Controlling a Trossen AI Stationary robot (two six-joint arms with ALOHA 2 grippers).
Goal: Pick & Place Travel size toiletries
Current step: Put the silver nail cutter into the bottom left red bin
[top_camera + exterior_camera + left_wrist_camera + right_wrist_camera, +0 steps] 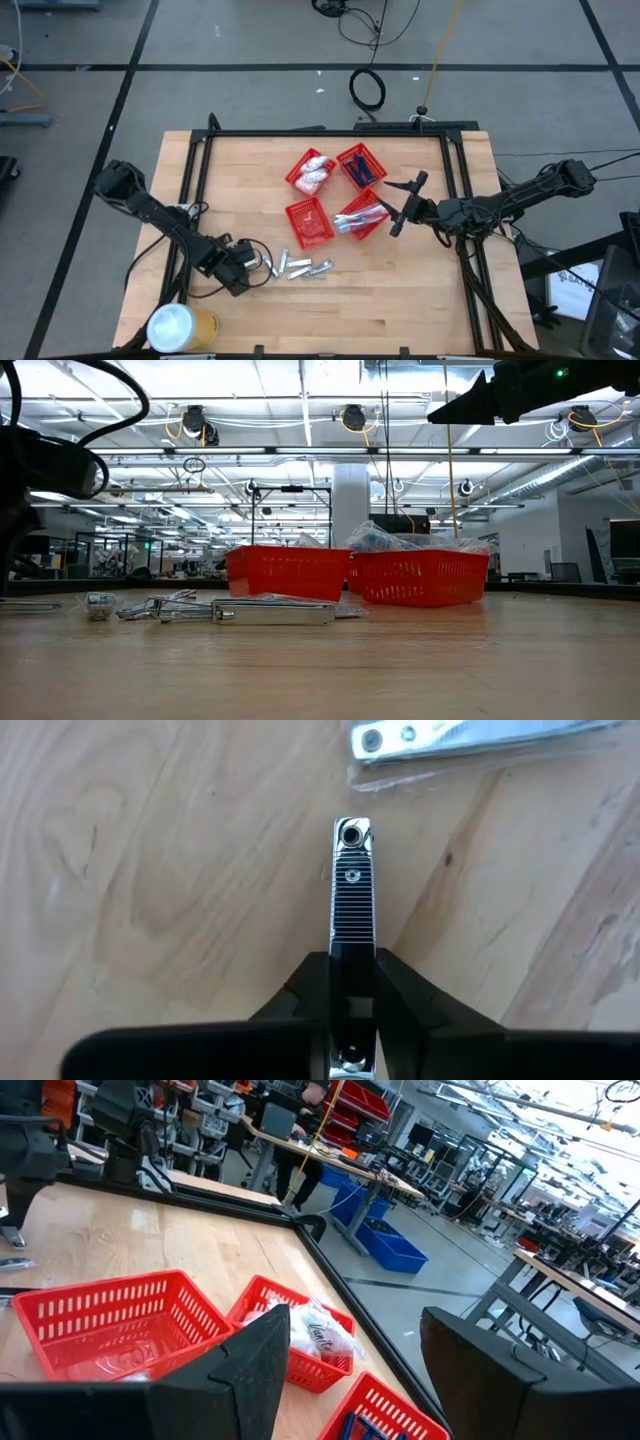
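My left gripper (257, 262) is low at the table's near left, shut on a silvery metal nail clipper (352, 890). More silvery clippers (303, 268) lie flat on the wood just right of it; one in a clear wrapper shows in the left wrist view (470, 745). They also show in the low view (270, 610). My right gripper (404, 206) is open and empty, up in the air beside the right-hand red baskets (360, 214); the right wrist view shows its fingers (350, 1370) wide apart. My left gripper pinches the clipper's near end (352, 982) between its two fingers. The fingers come nearly straight down onto the clipper. Its ribbed lever and riveted far end (352, 835) stick out ahead, close over the wood; whether it rests there I cannot tell.
Several red mesh baskets (309, 221) stand at the table's middle: one holds white sachets (315, 1335), one dark blue razors (361, 165). A yellow can with a white lid (180, 327) stands at the near left corner. A black frame (330, 132) borders the table.
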